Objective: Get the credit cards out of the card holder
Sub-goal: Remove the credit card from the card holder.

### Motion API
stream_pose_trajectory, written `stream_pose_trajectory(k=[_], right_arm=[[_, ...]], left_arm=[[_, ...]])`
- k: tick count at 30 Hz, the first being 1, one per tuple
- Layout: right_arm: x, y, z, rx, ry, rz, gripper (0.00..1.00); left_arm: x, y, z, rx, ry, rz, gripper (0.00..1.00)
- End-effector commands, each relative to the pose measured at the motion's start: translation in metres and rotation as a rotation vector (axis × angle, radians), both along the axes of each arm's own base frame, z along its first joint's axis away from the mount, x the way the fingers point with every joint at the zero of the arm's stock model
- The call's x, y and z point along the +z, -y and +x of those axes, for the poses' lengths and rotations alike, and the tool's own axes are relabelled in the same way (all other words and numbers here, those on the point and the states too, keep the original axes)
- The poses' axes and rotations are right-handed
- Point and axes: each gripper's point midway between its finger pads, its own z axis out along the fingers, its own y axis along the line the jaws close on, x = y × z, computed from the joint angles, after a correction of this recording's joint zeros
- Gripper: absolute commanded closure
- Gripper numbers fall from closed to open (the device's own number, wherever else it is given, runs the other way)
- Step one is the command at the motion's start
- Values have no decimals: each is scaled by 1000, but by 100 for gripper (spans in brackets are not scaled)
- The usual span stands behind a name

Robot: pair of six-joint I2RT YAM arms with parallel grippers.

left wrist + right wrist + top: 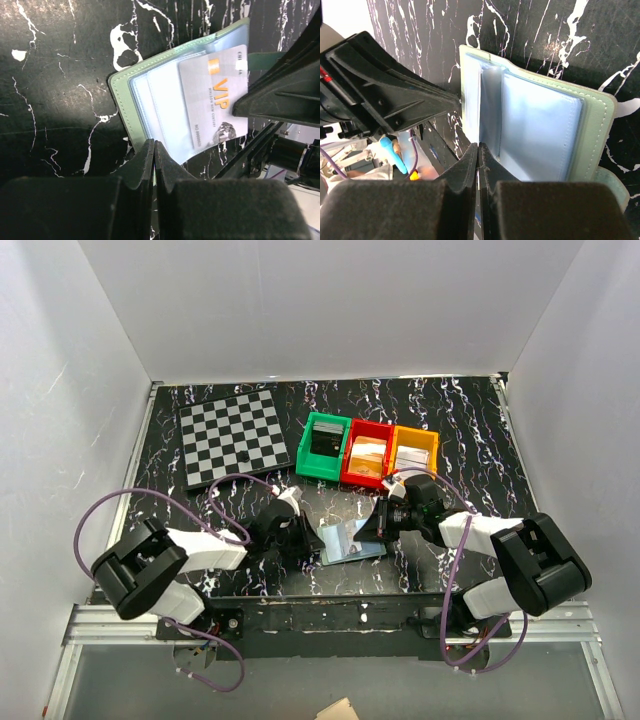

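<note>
While the left gripper (154, 151) is at the near green edge of the holder (121, 95), its two fingers are shut but not gripping it, so the holder is not pinned to the table. The holder lies open and flat between the two arms, blue pockets facing up.

The card (214, 98) is pale with gold letters. It sits on the half of the holder away from the left fingers, on the right gripper's side. In the left wrist view its long side runs away from the left fingers, a bit tilted, and a black part of the right gripper (479, 151) covers its far long edge. So the right arm is much nearer the card.

The right fingers are also closed tight, with a thin pale edge between them. I think that edge is the card, but I am not sure. If so, the next move is a pull sideways, away from the left gripper.

Farther back stand the green bin (322, 448), red bin (366, 457) and orange bin (414, 450), with a checkerboard (232, 434) beside them.
</note>
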Motion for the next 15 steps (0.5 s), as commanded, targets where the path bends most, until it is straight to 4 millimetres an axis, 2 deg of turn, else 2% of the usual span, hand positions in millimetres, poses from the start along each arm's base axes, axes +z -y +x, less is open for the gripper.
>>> stream_pose_trajectory(k=[1, 9, 15], right_arm=[[7, -3, 5, 9, 32, 28, 94], [7, -3, 3, 10, 31, 27, 95], [6, -3, 3, 11, 28, 28, 93]], left_arm=[[22, 0, 2, -3, 61, -29, 100], [48, 15, 9, -23, 95, -106, 96], [42, 33, 13, -71, 72, -124, 97]])
